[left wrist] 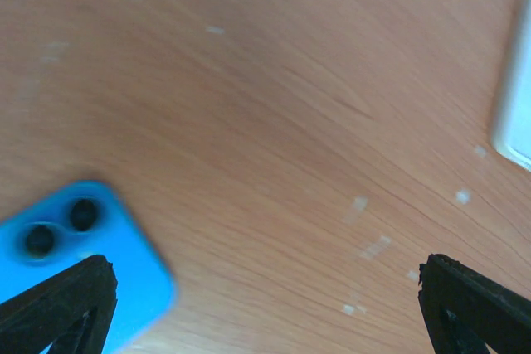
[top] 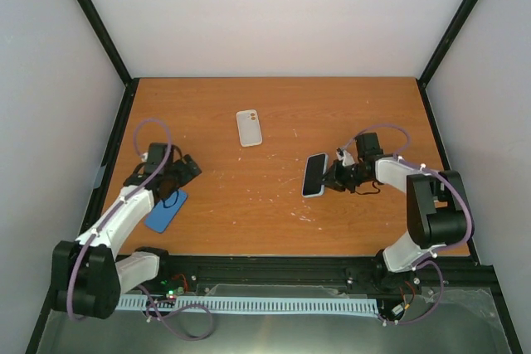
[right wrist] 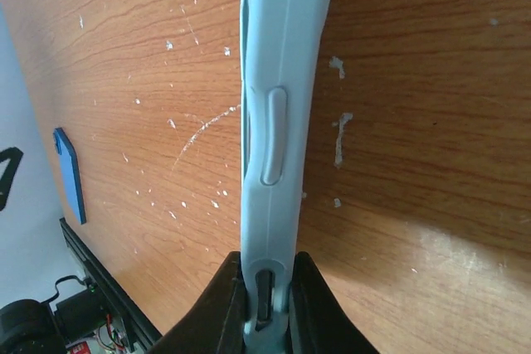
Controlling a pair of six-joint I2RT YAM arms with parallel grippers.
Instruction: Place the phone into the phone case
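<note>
My right gripper is shut on one end of the pale sky-blue phone case. The right wrist view shows the case edge-on between my fingers, its side button facing the camera, held over the wooden table. From above, a glossy black face fills the case inside its pale rim; this looks like the phone seated in it. My left gripper is open and empty at the left, its fingertips wide apart low over the table.
A darker blue case lies under my left arm and shows with two camera holes in the left wrist view. A white case with two orange dots lies at the middle back. The table is rimmed by a black frame.
</note>
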